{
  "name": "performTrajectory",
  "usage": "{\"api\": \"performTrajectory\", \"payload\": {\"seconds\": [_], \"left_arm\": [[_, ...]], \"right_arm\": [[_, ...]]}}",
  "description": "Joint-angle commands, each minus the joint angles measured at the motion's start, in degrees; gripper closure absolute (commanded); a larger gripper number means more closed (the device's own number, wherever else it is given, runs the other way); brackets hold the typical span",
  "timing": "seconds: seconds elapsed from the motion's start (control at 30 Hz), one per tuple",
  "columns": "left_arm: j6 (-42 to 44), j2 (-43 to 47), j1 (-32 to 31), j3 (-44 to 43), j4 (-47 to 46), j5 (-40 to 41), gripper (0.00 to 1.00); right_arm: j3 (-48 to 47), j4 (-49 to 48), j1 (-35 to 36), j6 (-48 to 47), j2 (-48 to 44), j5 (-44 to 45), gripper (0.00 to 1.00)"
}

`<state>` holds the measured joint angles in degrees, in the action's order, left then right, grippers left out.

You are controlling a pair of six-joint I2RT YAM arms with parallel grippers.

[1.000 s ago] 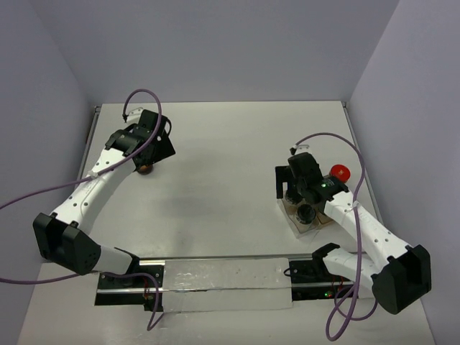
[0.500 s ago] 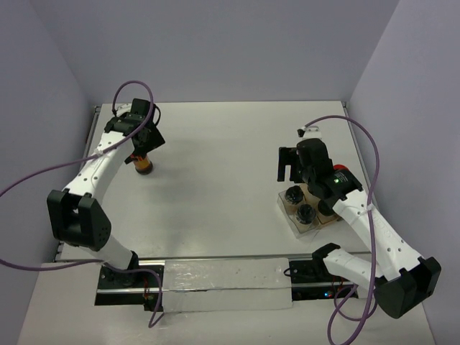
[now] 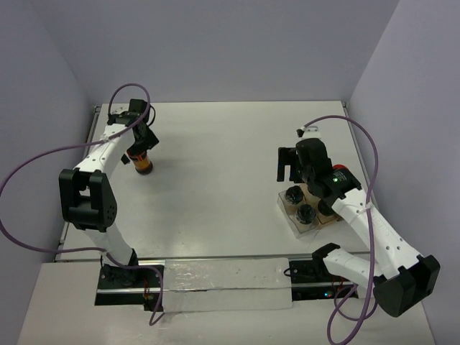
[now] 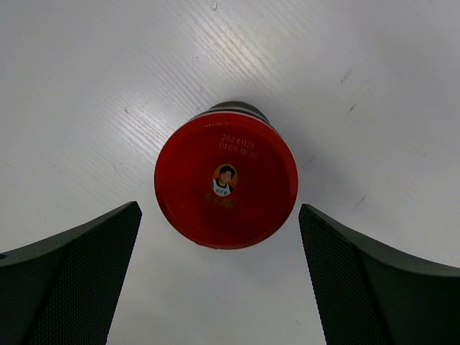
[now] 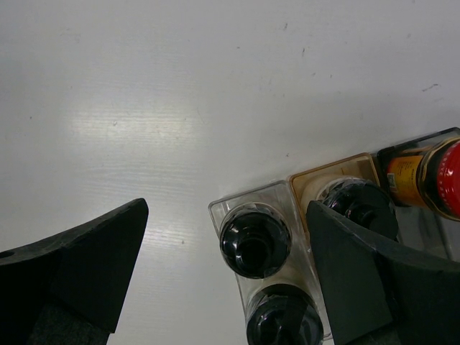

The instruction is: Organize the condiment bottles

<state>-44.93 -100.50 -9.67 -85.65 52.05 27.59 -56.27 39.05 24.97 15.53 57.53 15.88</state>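
A red-capped condiment bottle (image 3: 144, 164) with orange-brown contents stands alone at the far left of the table. My left gripper (image 3: 136, 142) hovers open just above it; in the left wrist view its red cap (image 4: 226, 180) sits just ahead of the gap between the fingertips (image 4: 79, 277), untouched. At the right, a clear tray (image 3: 286, 210) holds black-capped bottles (image 3: 293, 194) (image 3: 305, 213) and a red-capped one (image 3: 339, 175). My right gripper (image 3: 289, 169) is open above the tray's far left corner, holding nothing. The right wrist view shows three black caps (image 5: 255, 241) (image 5: 284, 323) (image 5: 359, 205), one partly behind a finger.
Purple cables loop over both arms. The walls (image 3: 402, 93) close in at the left, the back and the right. A reflective strip (image 3: 223, 277) runs along the near edge between the arm bases.
My left gripper has come down lower over the red-capped bottle. My right gripper has lifted off the tray's bottles and its jaws have stayed open.
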Motion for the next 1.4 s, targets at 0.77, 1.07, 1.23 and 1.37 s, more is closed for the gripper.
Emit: {"api": "performTrajectory", "payload": {"seconds": [0.77, 1.07, 1.23, 1.37], "left_arm": [[0.35, -3.03, 3.34, 1.10, -9.23, -1.71, 0.31], [5.36, 1.98, 2.97, 5.19, -10.75, -5.18, 0.77], [9.33, 6.30, -0.98, 5.95, -8.33, -5.29, 0.90], [9.21, 8.14, -7.82, 4.50, -6.22, -5.99, 0.90]], "right_arm": [[-1.85, -0.71, -0.28, -0.06, 1.01, 0.56, 0.01], [-2.18, -1.29, -0.32, -0.06, 1.31, -0.36, 0.01], [-2.44, -1.69, -0.30, -0.06, 1.53, -0.28, 0.01], [-2.86, -1.61, -0.31, -0.06, 1.17, -0.43, 0.01]]}}
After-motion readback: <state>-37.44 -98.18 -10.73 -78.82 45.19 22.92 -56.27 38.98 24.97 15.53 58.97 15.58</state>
